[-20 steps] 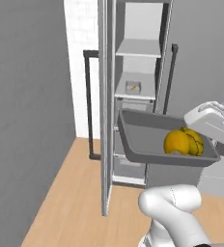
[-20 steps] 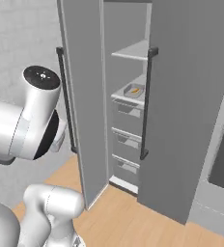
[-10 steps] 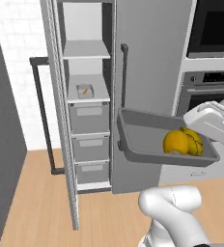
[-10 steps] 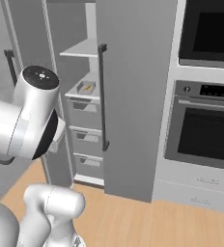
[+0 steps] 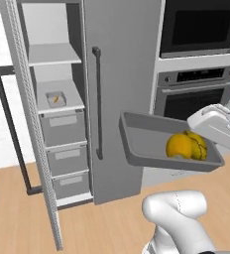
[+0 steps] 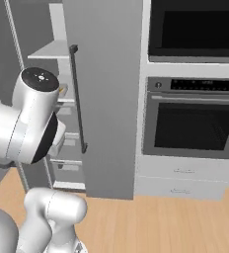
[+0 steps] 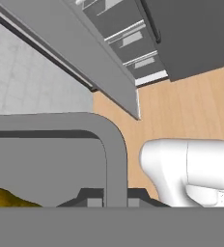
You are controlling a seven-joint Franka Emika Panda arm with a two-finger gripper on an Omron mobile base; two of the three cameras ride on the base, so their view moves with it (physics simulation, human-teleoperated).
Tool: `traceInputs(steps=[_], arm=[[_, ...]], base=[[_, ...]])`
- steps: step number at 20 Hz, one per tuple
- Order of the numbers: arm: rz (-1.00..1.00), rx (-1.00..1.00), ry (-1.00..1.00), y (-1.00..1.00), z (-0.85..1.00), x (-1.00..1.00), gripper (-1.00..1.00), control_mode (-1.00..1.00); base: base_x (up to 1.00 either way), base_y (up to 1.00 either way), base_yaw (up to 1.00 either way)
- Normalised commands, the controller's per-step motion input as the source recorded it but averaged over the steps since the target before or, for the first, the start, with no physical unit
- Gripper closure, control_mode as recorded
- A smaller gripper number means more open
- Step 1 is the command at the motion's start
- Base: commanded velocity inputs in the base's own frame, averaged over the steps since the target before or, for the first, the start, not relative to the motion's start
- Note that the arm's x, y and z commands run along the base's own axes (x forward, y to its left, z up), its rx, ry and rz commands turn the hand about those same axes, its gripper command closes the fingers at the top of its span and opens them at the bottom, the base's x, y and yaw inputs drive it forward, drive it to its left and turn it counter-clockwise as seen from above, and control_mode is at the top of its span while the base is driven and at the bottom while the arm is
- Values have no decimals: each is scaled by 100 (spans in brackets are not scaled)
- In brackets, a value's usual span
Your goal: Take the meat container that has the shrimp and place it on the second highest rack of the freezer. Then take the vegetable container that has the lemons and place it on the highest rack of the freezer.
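A: Largest item?
B: Tall grey freezer (image 5: 62, 124), door standing open; small tray with orange shrimp (image 5: 55, 98) being kept on its lower pale shelf.

A: Next?
B: Grey rectangular tray (image 5: 151, 144) with two yellow lemons (image 5: 186, 146) is being gripped at its rim by the clenched gripper (image 7: 115, 198), right of the freezer.

My feeds were evenly bright, with flat rendered light and no glare. Shadows were soft and faint. Everything stayed sharp enough, though edges looked slightly blocky and coarse.
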Motion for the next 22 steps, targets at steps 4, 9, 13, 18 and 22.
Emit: traceInputs(steps=[4, 9, 13, 18, 22], arm=[[0, 0, 0, 0, 0, 0, 100, 100], [0, 0, 0, 0, 0, 0, 100, 100], [0, 0, 0, 0, 0, 0, 100, 100], [0, 0, 0, 0, 0, 0, 100, 100], [0, 0, 0, 0, 0, 0, 100, 100]], base=[[35, -2, -23], [48, 0, -23], [66, 7, -10], [70, 9, 0], [45, 1, 0]])
